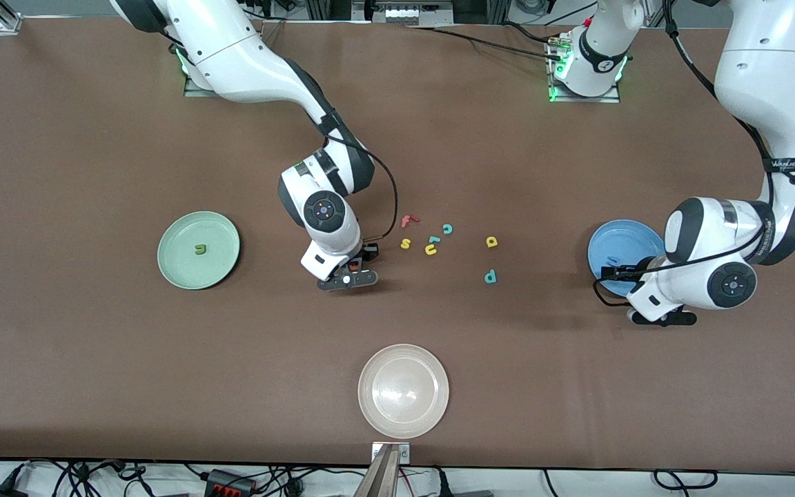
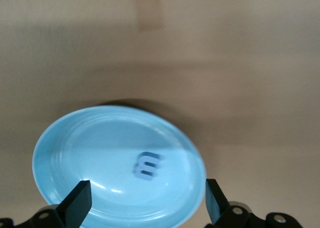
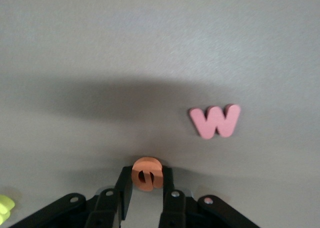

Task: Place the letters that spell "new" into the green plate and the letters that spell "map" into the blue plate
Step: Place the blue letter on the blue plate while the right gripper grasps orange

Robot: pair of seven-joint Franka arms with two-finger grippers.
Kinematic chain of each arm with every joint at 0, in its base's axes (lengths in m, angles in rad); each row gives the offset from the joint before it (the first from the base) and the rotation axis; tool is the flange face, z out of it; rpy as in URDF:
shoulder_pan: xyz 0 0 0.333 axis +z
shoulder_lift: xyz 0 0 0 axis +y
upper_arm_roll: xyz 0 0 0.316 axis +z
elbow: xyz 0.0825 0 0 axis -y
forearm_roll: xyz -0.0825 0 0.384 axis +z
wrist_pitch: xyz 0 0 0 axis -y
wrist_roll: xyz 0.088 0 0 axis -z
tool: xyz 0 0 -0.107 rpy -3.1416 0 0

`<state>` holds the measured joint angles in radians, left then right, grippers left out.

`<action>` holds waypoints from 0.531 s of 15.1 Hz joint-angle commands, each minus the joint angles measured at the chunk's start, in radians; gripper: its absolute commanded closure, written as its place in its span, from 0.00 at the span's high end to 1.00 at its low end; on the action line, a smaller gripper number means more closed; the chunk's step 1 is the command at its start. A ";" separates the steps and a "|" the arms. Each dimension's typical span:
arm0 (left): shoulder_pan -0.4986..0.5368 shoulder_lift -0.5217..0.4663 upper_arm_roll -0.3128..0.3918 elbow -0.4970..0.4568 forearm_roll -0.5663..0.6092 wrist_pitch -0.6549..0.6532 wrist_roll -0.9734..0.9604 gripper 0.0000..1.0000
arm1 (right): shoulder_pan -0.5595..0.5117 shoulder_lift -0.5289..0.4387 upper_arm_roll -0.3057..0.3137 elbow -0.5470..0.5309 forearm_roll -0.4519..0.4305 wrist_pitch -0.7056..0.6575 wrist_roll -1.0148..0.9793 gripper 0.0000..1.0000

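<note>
Whitish-beige plate (image 1: 403, 391) aside, the orange e (image 3: 146, 174) is clenched in the right gripper (image 1: 352, 273) fingers, to be carried toward the green plate (image 1: 198, 249) at the right arm's end; the left gripper (image 2: 147, 203), fingers released, hangs over the blue plate (image 2: 90, 148) holding the m (image 2: 148, 166).

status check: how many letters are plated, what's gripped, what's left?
Done: dark green n lies in the green plate, blue m in the blue plate, with the left gripper open above it. In hand: right gripper shut on the orange e. Left: pink w, yellow a, teal p and more letters in red, yellow and teal, on the table.
</note>
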<state>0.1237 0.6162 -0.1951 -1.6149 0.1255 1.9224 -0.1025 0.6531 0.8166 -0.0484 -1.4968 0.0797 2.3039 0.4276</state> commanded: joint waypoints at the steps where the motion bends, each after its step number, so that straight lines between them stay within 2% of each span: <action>1: -0.010 -0.018 -0.072 0.044 0.009 -0.040 -0.031 1.00 | -0.033 -0.065 -0.027 0.004 -0.009 -0.096 0.002 0.17; 4: -0.042 0.020 -0.153 0.049 0.005 -0.028 -0.136 1.00 | -0.033 -0.144 -0.120 -0.029 -0.015 -0.236 -0.059 0.16; 6: -0.097 0.062 -0.153 0.084 -0.021 -0.002 -0.241 1.00 | -0.043 -0.203 -0.160 -0.116 -0.015 -0.241 -0.148 0.16; 8: -0.180 0.102 -0.152 0.113 -0.014 0.032 -0.250 1.00 | -0.067 -0.240 -0.174 -0.181 -0.015 -0.239 -0.190 0.16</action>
<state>0.0116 0.6552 -0.3496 -1.5669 0.1165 1.9423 -0.3234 0.6009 0.6447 -0.2194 -1.5642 0.0756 2.0539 0.2822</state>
